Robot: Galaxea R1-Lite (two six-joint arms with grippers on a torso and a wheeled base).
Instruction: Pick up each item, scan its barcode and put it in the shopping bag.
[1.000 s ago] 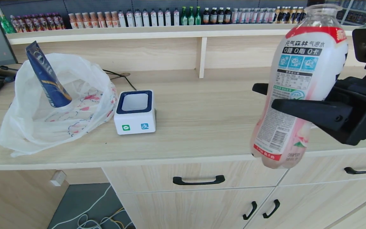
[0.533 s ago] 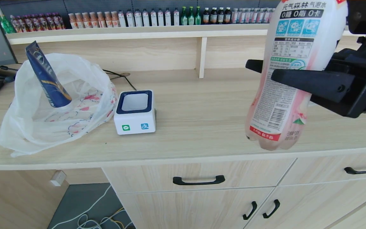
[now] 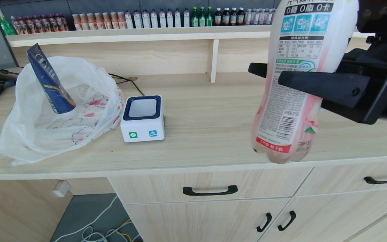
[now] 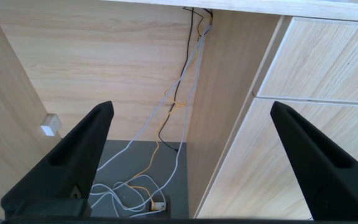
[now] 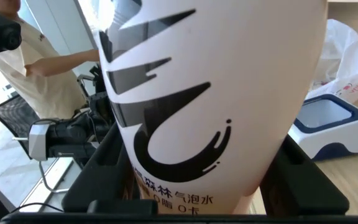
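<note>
Item 1, pink drink bottle (image 3: 291,111): clamped in the jaws of the right gripper (image 3: 269,74) above the table (image 3: 213,111). We log it higher and nearer the scanner (image 3: 142,117) than 1 second ago; scan pending. Left gripper (image 4: 191,109): jaws apart.

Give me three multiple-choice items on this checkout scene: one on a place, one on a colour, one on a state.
1. Where is the scanner?
A. on the counter, beside the shopping bag
B. inside the shopping bag
C. on the floor

2. What colour is the pouch standing in the shopping bag?
A. red
B. green
C. blue

3. What state is the right gripper in?
A. open and empty
B. shut on the bottle
C. lying on the counter

Answers:
1 A: the scanner sits on bare wood just outside the bag's edge.
2 C: the pouch is dark blue with a gold stripe.
3 B: a finger crosses each side of the bottle, which is held off the counter.
</note>
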